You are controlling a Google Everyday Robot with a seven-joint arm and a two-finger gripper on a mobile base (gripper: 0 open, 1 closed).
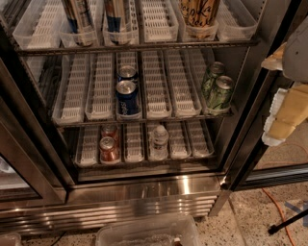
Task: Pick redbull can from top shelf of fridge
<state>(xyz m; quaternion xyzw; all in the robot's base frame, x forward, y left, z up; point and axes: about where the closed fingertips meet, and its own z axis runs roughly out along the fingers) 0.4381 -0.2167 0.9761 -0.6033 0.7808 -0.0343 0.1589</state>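
Observation:
The fridge (144,192) stands with its door open. Its top shelf (134,48) crosses the top of the camera view and carries white lane trays. The redbull can (78,19), tall, slim, silver and blue, stands in the second lane from the left with its lid cut off by the frame. A similar slim can (115,17) in blue, silver and red stands in the lane to its right. A wide tan can with black script (199,14) stands further right. My gripper (275,79) is at the right edge, outside the fridge and below shelf height. Its cream fingers (286,117) are apart and empty.
The middle rack holds two blue Pepsi cans (127,96) and two green cans (217,91). The lower rack holds red cans (109,146) and a small bottle (159,139). The dark door frame (260,120) runs between my gripper and the shelves. A clear plastic bin (149,233) sits on the floor with an orange cable (276,211).

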